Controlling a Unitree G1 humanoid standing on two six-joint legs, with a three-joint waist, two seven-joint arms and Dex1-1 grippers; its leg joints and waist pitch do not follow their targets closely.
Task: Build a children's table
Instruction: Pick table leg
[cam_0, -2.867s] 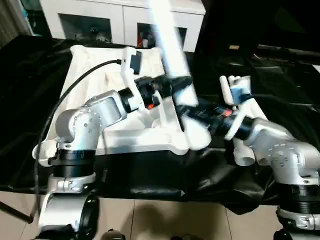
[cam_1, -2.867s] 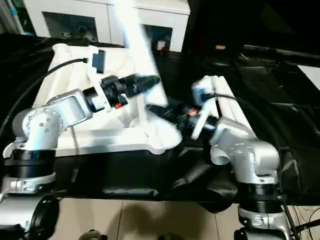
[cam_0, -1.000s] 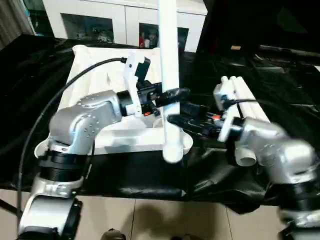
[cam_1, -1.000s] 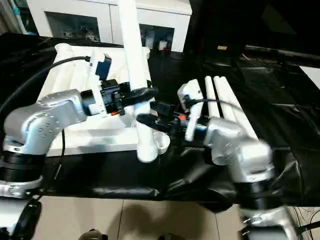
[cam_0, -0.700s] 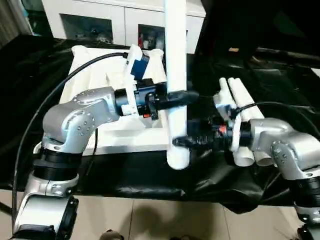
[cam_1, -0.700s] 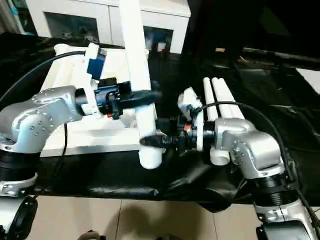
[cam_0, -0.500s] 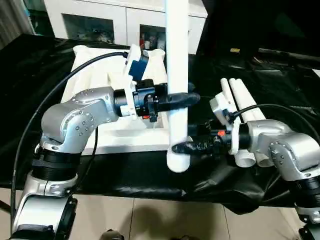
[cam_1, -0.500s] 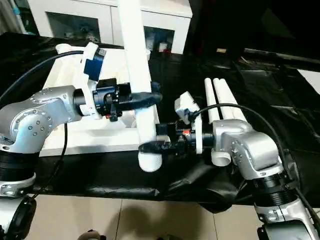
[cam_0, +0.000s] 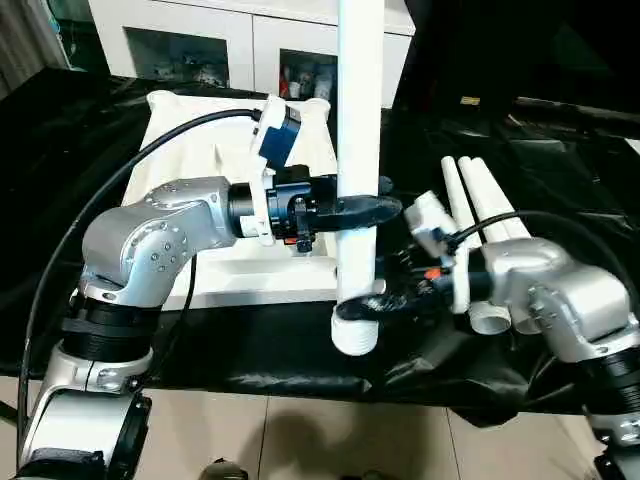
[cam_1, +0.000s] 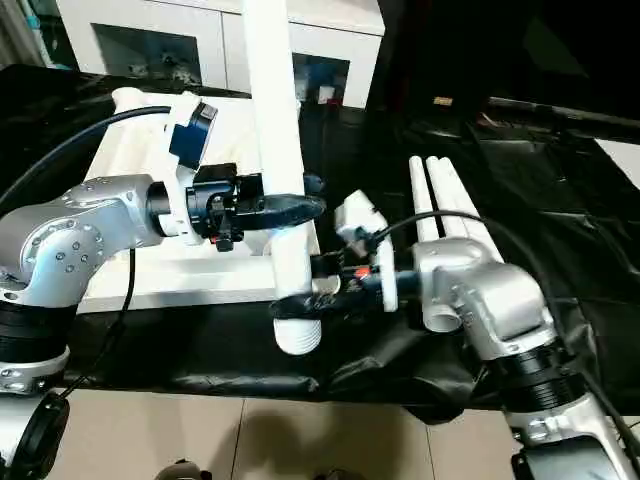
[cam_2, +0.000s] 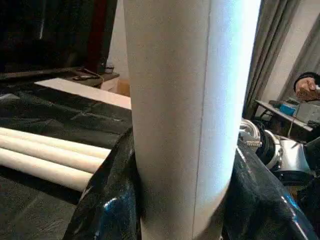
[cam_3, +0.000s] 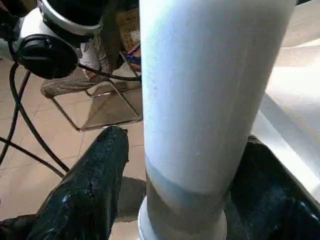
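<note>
At the left of the frame, the large white rectangular plastic table top (cam_0: 225, 170) lies on a black-draped work surface (cam_0: 80, 130), its underside up and a round socket at its far left corner. The robot's silver left arm reaches across it from lower left, and the left gripper (cam_0: 366, 210) closes its two black fingers around a long white tubular plastic leg (cam_0: 360, 120) held upright at centre frame, the tube running out past the top edge. Lower down and just to the right, the right gripper (cam_0: 372, 303) has its fingers open around the same leg near its wider bottom end, which hangs over the front edge of the draped surface, just beside the table top's near right corner. At right, three more white tubular legs (cam_0: 478, 205) lie side by side on the black cloth, behind the right forearm.
</note>
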